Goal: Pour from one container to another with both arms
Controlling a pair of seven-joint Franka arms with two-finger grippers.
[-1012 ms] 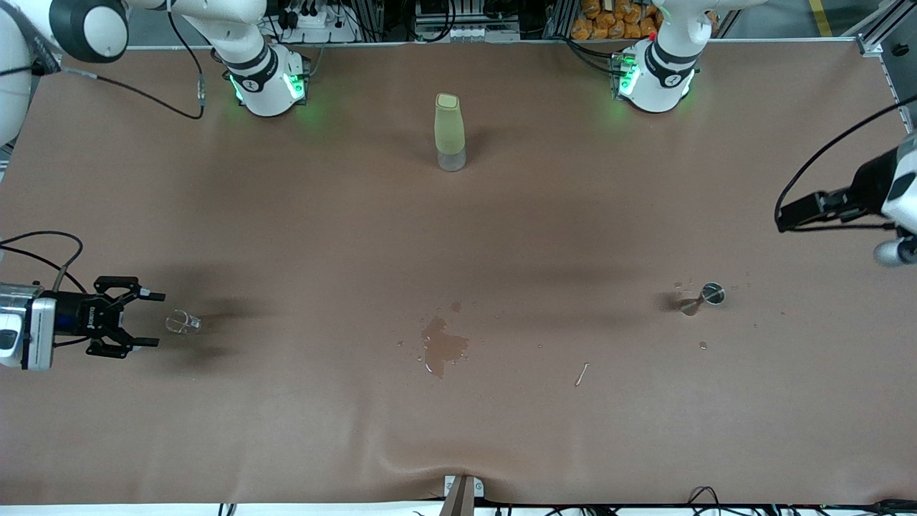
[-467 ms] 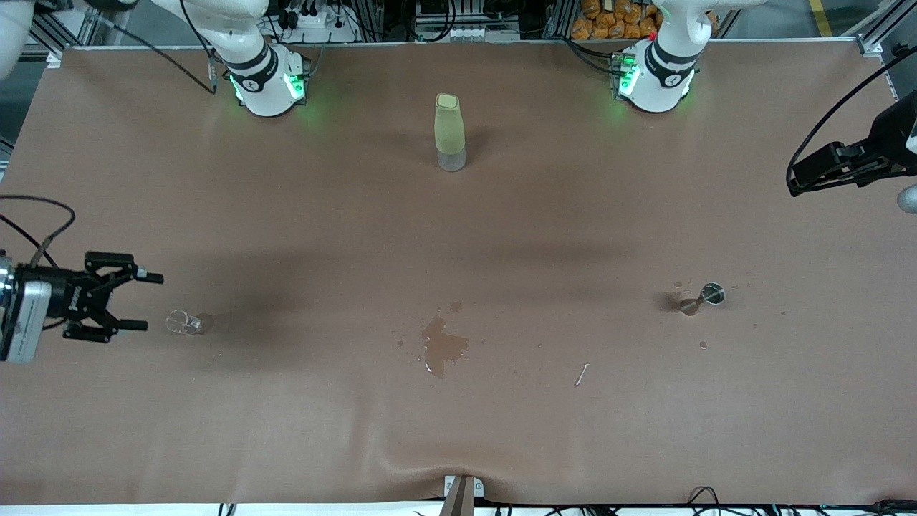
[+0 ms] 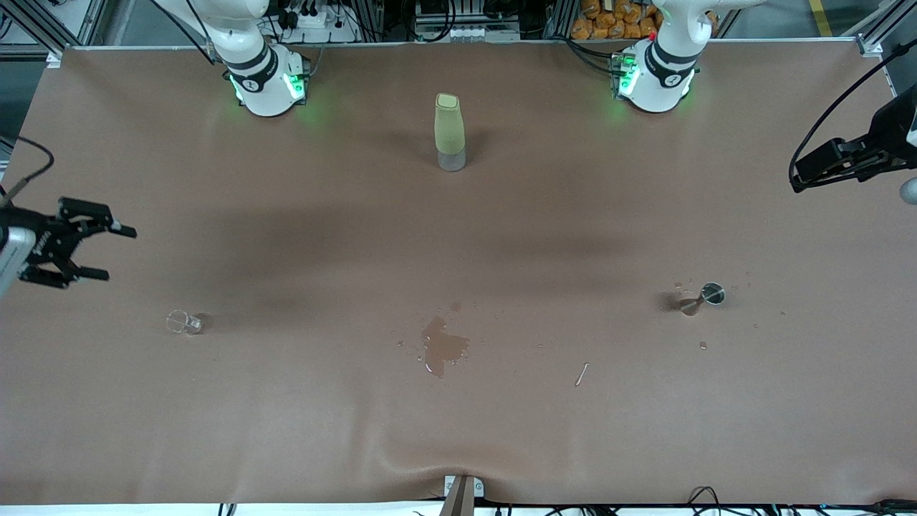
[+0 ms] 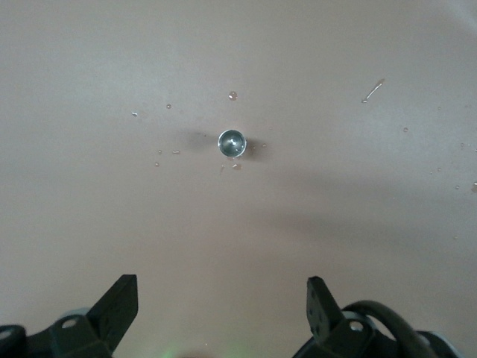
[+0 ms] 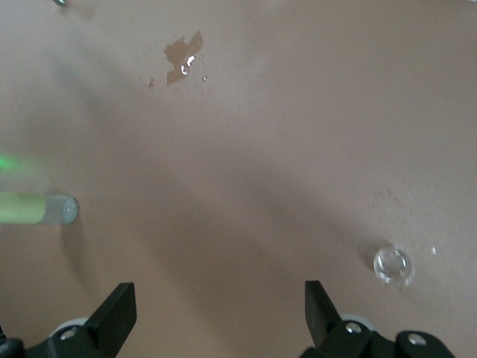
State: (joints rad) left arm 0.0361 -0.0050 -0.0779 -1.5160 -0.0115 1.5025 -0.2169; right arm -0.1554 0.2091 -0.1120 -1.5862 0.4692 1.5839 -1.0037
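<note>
I hold my 2 grippers high and wide apart, off the containers, so neither casts over them: my right gripper (image 3: 82, 251) hangs released over the right arm's end of the table, above the small clear glass (image 3: 183, 322); my left gripper (image 4: 222, 302), fingers spread and empty, looks down on the small metal cup (image 3: 706, 294). A spill (image 3: 442, 347) lies between the 2 vessels.

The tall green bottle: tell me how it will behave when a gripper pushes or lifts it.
The tall green bottle stands upright on a narrow clear base, so a high push would probably tip it. Its smooth sides may slip. Lying down, it would likely roll.
</note>
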